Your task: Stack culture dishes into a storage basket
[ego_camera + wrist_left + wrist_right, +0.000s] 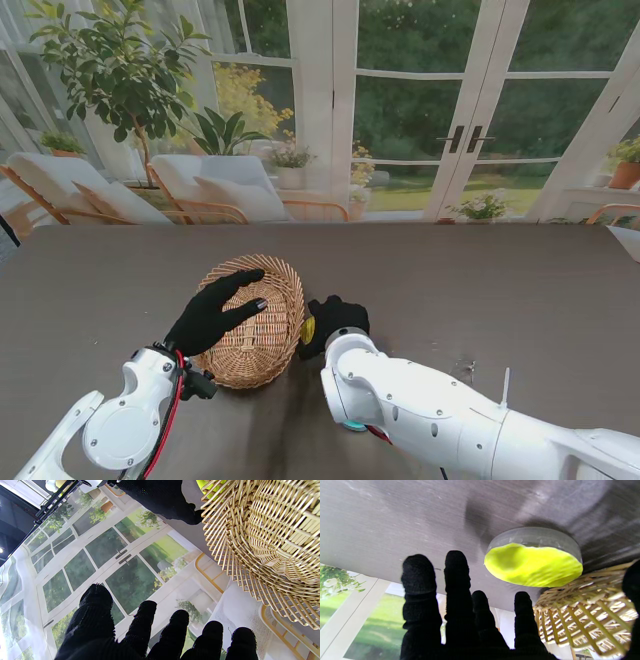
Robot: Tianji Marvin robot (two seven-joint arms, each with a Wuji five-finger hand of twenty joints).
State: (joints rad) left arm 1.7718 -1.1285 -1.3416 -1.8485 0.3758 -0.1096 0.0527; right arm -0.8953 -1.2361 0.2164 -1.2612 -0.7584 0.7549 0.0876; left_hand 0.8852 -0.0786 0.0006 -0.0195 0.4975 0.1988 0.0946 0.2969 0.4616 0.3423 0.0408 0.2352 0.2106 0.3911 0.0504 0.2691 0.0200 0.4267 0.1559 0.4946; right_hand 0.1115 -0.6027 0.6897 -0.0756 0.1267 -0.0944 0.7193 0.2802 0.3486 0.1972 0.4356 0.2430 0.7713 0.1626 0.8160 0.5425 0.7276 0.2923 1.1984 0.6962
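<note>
1. the wicker basket stands on the dark table, a little to the left of the middle in the stand view, near to me.
2. the left hand, in a black glove, is over the left part of the basket. its fingers are stretched and apart, and they hold nothing. if the palm touches the rim, i cannot tell.
3. in the left wrist view the woven wall of the basket is close beside the fingers.
4. the right hand, also in a black glove, is just to the right of the basket, low over the table.
5. the culture dish is a clear round dish with a yellow-green filling. it lies flat on the table, just beside the outer wall of the basket, not inside it.
6. in the stand view only a small yellow part of the dish shows, between the basket and the right hand.
7. the right fingers are straight and a little apart, near the dish but not closed on it.
</note>
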